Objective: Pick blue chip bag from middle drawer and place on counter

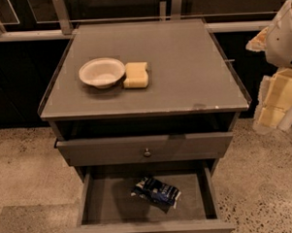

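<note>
The blue chip bag (155,191) is a dark navy foil bag with white lettering. It lies flat near the middle of the open middle drawer (111,200), a wide dark grey tray pulled out at the bottom of the view. The grey counter (182,68) is the cabinet top above it. My gripper (275,105) hangs at the far right edge, beside the cabinet well above counter height, well away from the bag and holding nothing that shows.
A white bowl (102,72) and a yellow sponge block (136,75) sit side by side on the counter's left half. The top drawer (146,148), with a small knob, sticks out slightly above the open drawer. Speckled floor surrounds the cabinet.
</note>
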Available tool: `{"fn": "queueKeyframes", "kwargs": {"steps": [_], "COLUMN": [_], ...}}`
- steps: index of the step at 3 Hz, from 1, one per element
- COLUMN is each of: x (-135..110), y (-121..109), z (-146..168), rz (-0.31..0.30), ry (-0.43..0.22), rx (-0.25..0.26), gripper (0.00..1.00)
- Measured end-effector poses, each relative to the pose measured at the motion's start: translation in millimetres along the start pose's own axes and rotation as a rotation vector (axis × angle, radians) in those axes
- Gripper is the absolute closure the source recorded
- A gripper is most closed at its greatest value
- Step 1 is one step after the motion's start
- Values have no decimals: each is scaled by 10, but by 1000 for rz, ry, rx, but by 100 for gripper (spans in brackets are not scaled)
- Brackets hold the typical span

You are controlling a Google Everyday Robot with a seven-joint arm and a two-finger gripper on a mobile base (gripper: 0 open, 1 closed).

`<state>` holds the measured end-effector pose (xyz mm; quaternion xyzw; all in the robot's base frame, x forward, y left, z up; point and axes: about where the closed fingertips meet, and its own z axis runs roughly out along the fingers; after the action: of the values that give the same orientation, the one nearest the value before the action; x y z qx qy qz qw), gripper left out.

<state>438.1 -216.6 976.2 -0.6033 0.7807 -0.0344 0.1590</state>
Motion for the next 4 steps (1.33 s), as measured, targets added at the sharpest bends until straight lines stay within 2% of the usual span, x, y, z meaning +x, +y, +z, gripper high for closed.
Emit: {"fn": "queueKeyframes", "kwargs": {"steps": [2, 3, 4], "x": [24, 36, 85], "y": [15, 278, 692], "z": [15, 138, 475], "rz": [9, 44, 153], "ry": [-17, -102, -233], "rx": [6, 9, -2], "gripper": [0, 0, 0]}}
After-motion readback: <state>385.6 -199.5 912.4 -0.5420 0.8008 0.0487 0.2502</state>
